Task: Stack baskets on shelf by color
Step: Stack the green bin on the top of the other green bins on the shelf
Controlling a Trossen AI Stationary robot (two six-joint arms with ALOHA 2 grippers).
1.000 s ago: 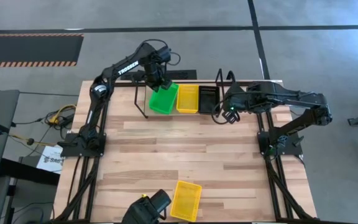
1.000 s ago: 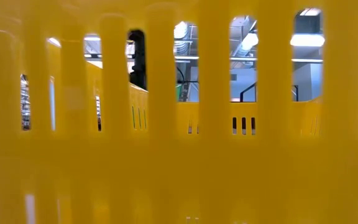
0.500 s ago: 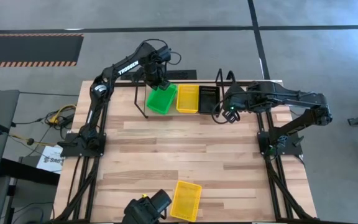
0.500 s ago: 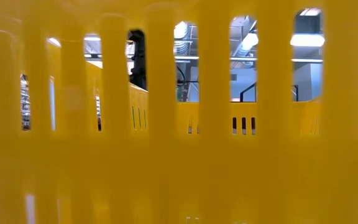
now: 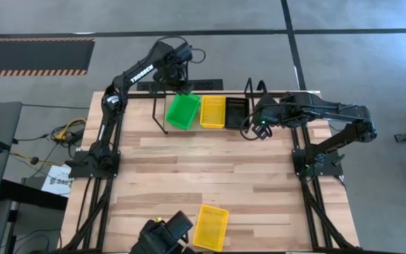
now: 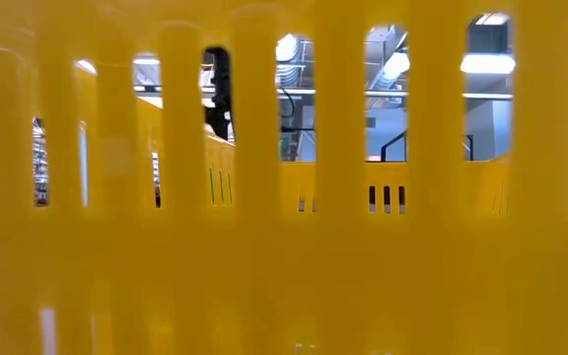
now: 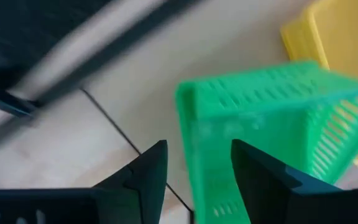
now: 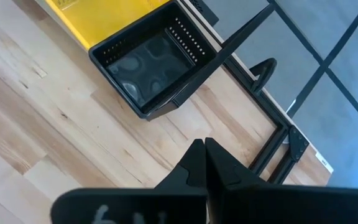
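Observation:
A green basket [image 5: 183, 111] rests on the shelf [image 5: 159, 118] at the table's far edge, with a yellow basket [image 5: 213, 111] and a black basket [image 5: 235, 113] in a row to its right. My left gripper [image 5: 182, 83] is open above the green basket's far rim [image 7: 253, 87] and holds nothing. My right gripper [image 5: 259, 128] is shut and empty, just right of the black basket [image 8: 148, 65]. Another yellow basket [image 5: 211, 227] lies on the table at the near edge.
The near yellow basket [image 6: 284, 247] stands right in front of the low camera and fills its view. The shelf's upright wire loops [image 8: 241, 37] rise at both ends of the basket row. Bare wood lies between the shelf and the near edge.
My left gripper has opened, let go of the green basket, and risen toward the far edge. The green basket, held tilted a second ago, still sits askew on the shelf beside the yellow one. My right arm has kept still.

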